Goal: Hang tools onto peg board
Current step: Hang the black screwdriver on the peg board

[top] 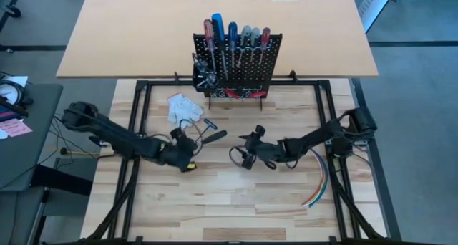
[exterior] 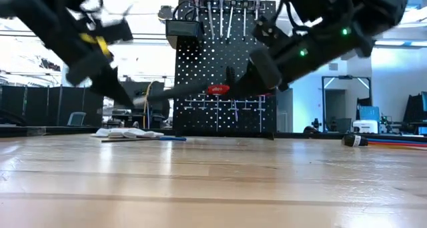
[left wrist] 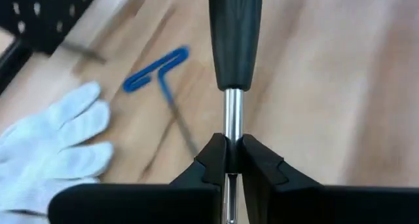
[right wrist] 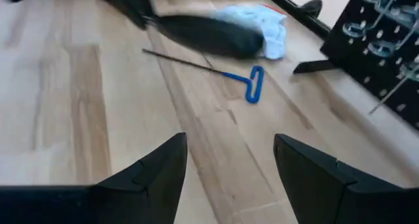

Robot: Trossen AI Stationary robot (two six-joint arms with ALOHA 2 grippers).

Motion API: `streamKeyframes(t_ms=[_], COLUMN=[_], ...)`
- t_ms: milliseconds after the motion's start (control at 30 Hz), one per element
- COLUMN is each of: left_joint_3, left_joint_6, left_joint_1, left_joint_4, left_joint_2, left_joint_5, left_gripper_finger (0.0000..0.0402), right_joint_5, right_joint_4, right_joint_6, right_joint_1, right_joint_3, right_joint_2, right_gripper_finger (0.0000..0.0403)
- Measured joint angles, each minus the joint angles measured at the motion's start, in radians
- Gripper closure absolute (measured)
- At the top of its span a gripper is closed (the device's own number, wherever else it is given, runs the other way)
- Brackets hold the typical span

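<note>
Screwdriver (left wrist: 234, 40): black handle, up off the counter (top: 236, 202), left of middle, near side of the peg board (top: 240, 62).
Left end effector (left wrist: 228, 157): pinching the thin shaft.
Right end effector (right wrist: 229, 165): spread, holding nothing.
Risk: smooth shaft may slip or spin; heavy handle tips it.

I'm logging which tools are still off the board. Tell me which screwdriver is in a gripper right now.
The black-handled screwdriver: the left gripper is shut on its metal shaft, lifted above the table. The other screwdrivers hang on the peg board.
</note>
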Motion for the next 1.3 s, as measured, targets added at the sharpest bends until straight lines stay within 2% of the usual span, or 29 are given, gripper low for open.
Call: streamKeyframes(t_ms=[100,267,433,533,633,800,1000,1167,1300], left_joint_3=[0.001,0.002,0.003,0.003,0.003,0.003,0.003,0.003,0.007], left_joint_6=[-0.012,0.052,0.103,0.111,0.116,0.117,0.117,0.124,0.140], left_joint_1=[-0.073,-0.137,-0.141,-0.142,-0.141,-0.141,-0.141,-0.141,-0.149], left_joint_4=[0.080,0.287,0.419,0.463,0.472,0.487,0.497,0.482,0.452], left_joint_2=[-0.021,0.005,0.055,0.078,0.088,0.086,0.087,0.087,0.081], left_joint_5=[-0.073,-0.139,-0.173,-0.175,-0.172,-0.171,-0.179,-0.193,-0.204], left_gripper_finger=[0.0387,0.0387,0.0387,0.0383,0.0375,0.0377,0.0375,0.0372,0.0371], right_joint_5=[-0.092,-0.337,-0.353,-0.332,-0.304,-0.328,-0.337,-0.332,-0.274], right_joint_4=[0.151,0.353,0.574,0.637,0.623,0.581,0.527,0.480,0.270], right_joint_6=[0.050,0.077,0.052,0.057,0.074,0.047,0.048,0.008,-0.058], right_joint_1=[-0.034,-0.084,-0.064,-0.056,-0.059,-0.061,-0.060,-0.060,-0.065], right_joint_3=[-0.056,-0.067,-0.066,-0.064,-0.045,-0.007,0.022,0.051,0.118], right_joint_2=[0.001,0.001,0.000,0.000,0.000,0.000,-0.001,-0.011,-0.088], right_gripper_finger=[0.0165,0.0163,0.0163,0.0163,0.0170,0.0199,0.0287,0.0290,0.0290])
